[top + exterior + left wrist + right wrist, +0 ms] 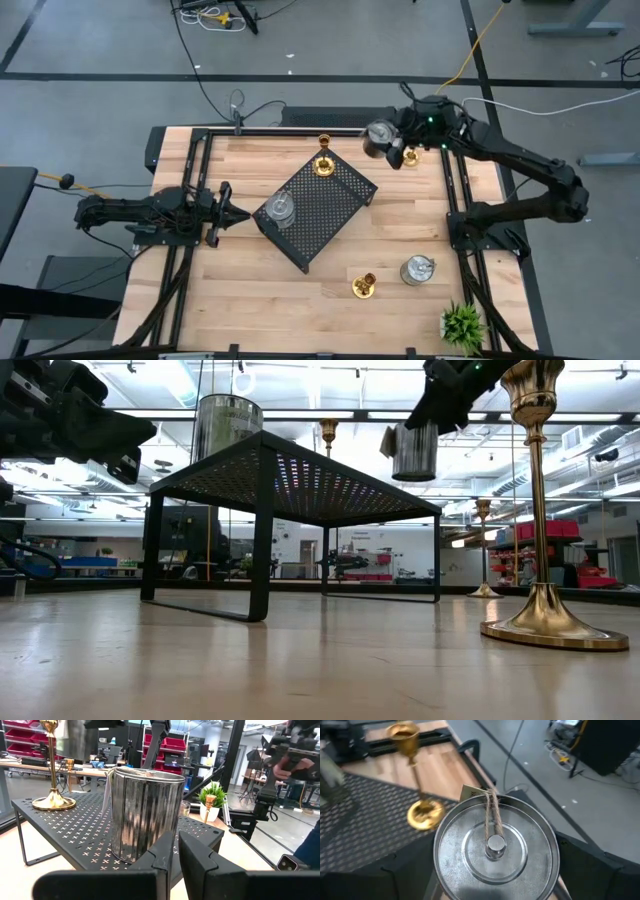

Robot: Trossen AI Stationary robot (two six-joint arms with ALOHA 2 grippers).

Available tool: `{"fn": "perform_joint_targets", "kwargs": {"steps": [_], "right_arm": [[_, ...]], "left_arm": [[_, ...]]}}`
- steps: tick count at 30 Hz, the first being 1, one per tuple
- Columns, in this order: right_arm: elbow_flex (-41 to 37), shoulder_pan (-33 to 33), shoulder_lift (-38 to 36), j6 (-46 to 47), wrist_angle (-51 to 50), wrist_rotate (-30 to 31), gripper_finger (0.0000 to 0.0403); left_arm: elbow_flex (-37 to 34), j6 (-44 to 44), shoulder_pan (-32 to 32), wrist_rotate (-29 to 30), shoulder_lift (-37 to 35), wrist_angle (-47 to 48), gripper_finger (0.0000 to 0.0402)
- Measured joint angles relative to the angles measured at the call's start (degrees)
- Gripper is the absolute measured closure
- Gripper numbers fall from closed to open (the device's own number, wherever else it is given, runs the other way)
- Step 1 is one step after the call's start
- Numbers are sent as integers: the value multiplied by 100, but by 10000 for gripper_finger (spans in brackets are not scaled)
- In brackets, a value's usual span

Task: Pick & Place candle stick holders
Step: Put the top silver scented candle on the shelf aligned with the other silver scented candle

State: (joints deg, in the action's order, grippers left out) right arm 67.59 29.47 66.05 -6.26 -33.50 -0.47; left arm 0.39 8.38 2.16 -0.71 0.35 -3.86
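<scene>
Seen from above, the right tool [384,140] hangs over the far edge of the wooden desk [250,290], closed on a silver holder [379,133], with a gold holder [410,156] just beside it on the desk. The black tray [325,215] sits mid-desk, carrying a second gold holder [324,160] at its far corner and a second silver holder [279,210] near its left corner. The left tool [232,213], fingers drawn nearly together and empty, points at that tray from the left. A third gold holder [364,286] and a third silver holder [417,270] stand near each other at the near right, with a green plant [462,324] at the corner. From desk level, the held silver holder [414,450] hangs clear above the tray [290,475]. The left wrist camera shows the left tool [176,851], its fingers almost touching, close before the silver holder [145,812] on the tray. The right wrist camera looks down on the gripped silver holder [495,852], twine tied at its centre.
</scene>
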Motion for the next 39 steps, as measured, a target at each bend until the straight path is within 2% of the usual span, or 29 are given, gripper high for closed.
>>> {"fn": "perform_joint_targets", "kwargs": {"steps": [13, 24, 35, 39], "right_arm": [[0, -892, -25, -192, -220, -114, 37], [2, -1838, 0, -348, -219, -721, 37], [3, -2739, 523, -259, 75, -697, 37], [277, -2944, 819, -110, 118, -681, 37]], "left_arm": [[1, 0, -1, -2, -1, 0, 362], [1, 0, 0, -2, -1, 1, 362], [0, 0, 0, -2, 0, 2, 362], [0, 0, -1, -2, 0, 2, 362]]}}
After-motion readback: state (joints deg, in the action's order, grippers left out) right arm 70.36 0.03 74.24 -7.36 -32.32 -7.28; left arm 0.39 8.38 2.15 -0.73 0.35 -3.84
